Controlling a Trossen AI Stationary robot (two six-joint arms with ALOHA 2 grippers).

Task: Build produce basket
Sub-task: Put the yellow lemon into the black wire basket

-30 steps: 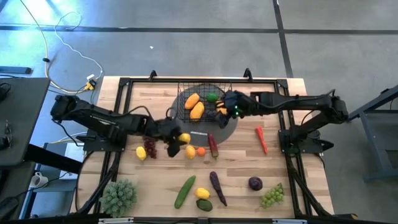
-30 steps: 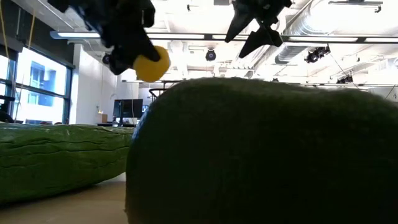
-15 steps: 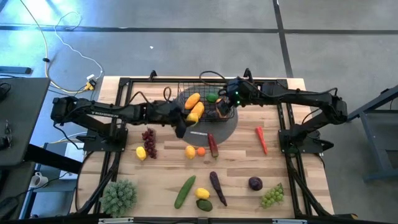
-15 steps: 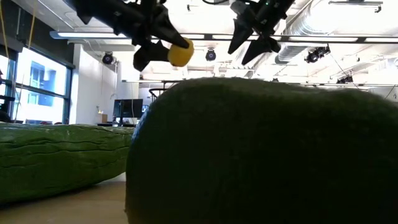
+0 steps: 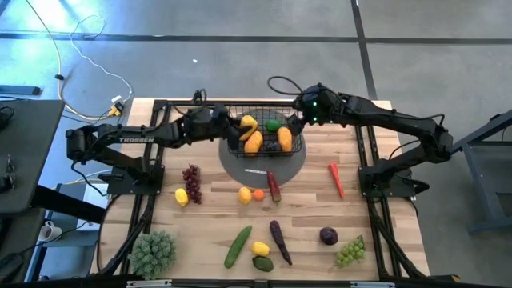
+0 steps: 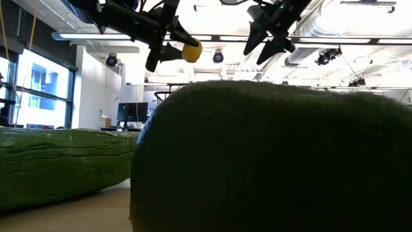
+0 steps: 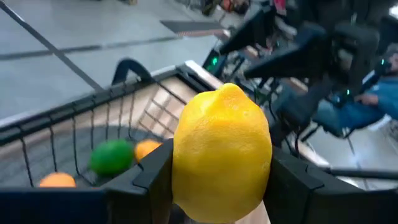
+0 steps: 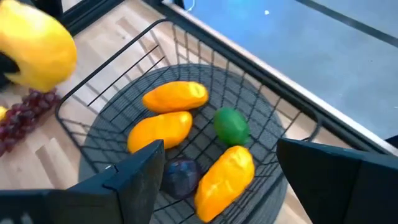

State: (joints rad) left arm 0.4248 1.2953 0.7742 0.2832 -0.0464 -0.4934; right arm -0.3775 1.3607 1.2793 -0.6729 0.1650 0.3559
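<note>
With three orange fruits, a lime and a plum in the basket [image 5: 264,136], the left gripper [image 5: 238,128] jaws grasp a lemon [image 7: 221,152] over its rim, the right gripper [image 5: 298,126] jaws hang released above it, and most produce [image 5: 256,232] is left on the worktop [image 5: 200,228]

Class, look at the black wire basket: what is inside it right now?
The basket holds three orange-yellow fruits, a green lime and a purple plum. The right gripper's fingers are at the basket's right side.

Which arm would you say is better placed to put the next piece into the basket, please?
Left: its tool is shut on a lemon over the basket edge. The right tool hovers open and empty above it.
</note>
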